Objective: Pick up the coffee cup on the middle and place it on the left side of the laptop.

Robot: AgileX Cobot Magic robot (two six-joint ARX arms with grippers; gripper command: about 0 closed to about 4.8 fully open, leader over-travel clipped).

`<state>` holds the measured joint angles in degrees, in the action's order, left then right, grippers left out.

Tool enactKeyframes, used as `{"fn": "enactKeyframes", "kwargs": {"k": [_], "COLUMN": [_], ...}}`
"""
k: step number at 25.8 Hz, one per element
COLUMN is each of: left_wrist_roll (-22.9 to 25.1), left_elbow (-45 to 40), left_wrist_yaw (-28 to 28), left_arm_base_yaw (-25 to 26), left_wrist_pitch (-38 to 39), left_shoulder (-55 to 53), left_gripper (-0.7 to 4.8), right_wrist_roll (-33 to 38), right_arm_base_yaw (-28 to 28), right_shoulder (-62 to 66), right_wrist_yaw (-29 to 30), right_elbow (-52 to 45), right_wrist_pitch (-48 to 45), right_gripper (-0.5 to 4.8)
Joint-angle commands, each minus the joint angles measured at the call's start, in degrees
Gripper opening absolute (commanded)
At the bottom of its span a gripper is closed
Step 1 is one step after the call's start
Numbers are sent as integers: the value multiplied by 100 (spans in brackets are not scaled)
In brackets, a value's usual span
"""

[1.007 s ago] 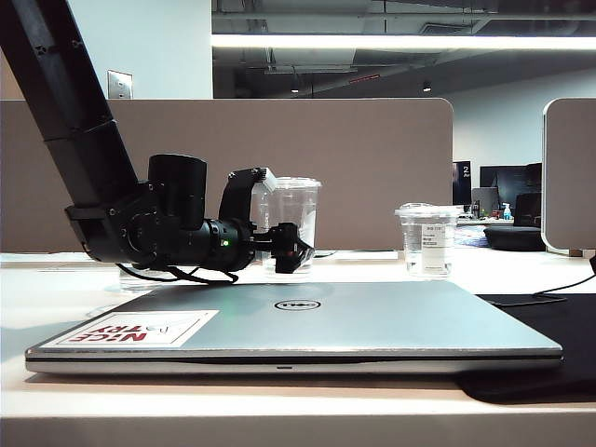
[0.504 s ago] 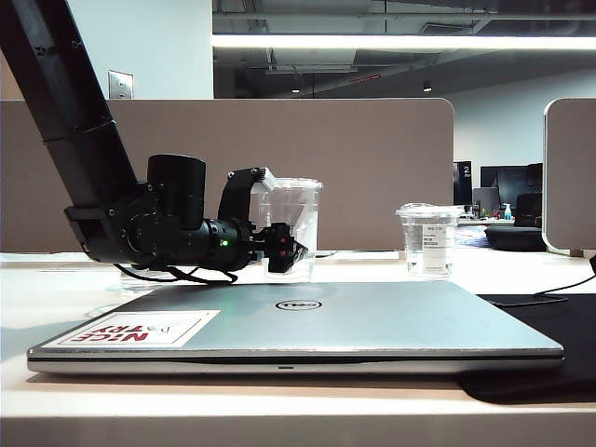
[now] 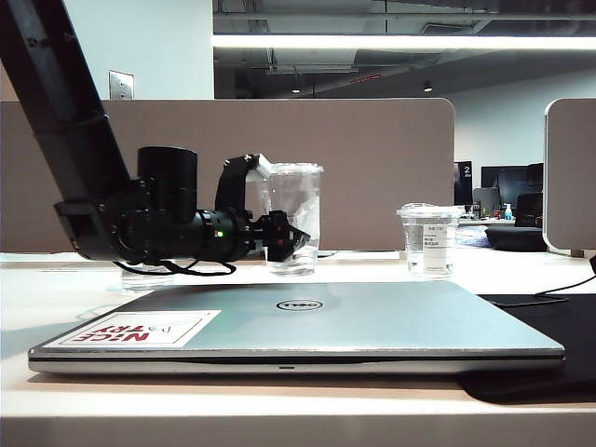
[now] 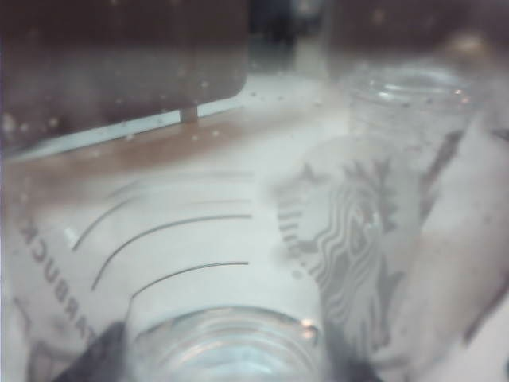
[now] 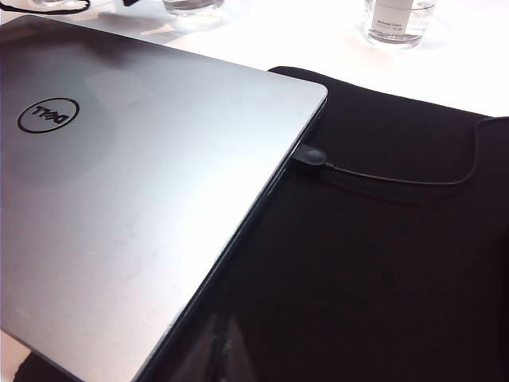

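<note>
Exterior: left end effector (image 3: 284,237) clamped on tall clear plastic coffee cup (image 3: 292,216) with flat lid, behind slim silver-grey Dell laptop (image 3: 307,321) on pale worktop (image 3: 521,270). Cup base near worktop; lifted or not, cannot tell.

Left wrist: cup wall (image 4: 199,263) fills view, thin black lines, pressed close.

Right wrist: right end effector visible at bottom edge, closed. Laptop lid (image 5: 119,207), black mat (image 5: 382,263).

Grasp done; carry and placement left of laptop pending.
</note>
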<state>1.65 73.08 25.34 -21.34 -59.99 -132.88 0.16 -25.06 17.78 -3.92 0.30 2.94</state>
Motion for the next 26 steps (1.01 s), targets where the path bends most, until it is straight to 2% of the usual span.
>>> {"fn": "enactKeyframes", "kwargs": {"k": [1, 5, 7, 9, 11, 15, 20, 23, 25, 26], "left_wrist_roll": [101, 68, -15, -37, 7, 413, 540, 243, 225, 212], "left_elbow": [-693, -1495, -2170, -2918, -3388, -4411, -5399, -5971, -6092, -6129], "left_wrist_yaw": [-68, -68, -155, -398, -533, -1172, -2063, -1993, -1950, -1742], "left_arm_base_yaw": [20, 162, 251, 317, 361, 361, 389, 708, 857, 1025], "left_wrist_pitch": [-717, -1198, -1690, -2144, -2225, -2245, -2253, -2328, -2328, -2328], "left_shoulder": [520, 1001, 1397, 1862, 2190, 2940, 3399, 3397, 3397, 3397], "left_gripper": [309, 309, 309, 309, 308, 309, 309, 309, 309, 308], "right_wrist_roll": [-2, 0, 0, 0, 0, -2, 0, 0, 0, 0], "right_arm_base_yaw": [2, 0, 0, 0, 0, 0, 0, 2, 2, 2], "right_shoulder": [-9, -9, -11, -11, -11, -13, -13, -13, -13, -13], "right_wrist_yaw": [-2, -2, -2, -2, -2, -2, -2, -2, 0, -2], "right_elbow": [-22, -22, -22, -22, -22, -22, -22, -22, -22, -22], "right_wrist_pitch": [-105, -105, -105, -107, -105, -105, -105, -105, -105, -105], "right_gripper": [-5, -5, -5, -5, -5, -5, -5, -5, -5, -5]}}
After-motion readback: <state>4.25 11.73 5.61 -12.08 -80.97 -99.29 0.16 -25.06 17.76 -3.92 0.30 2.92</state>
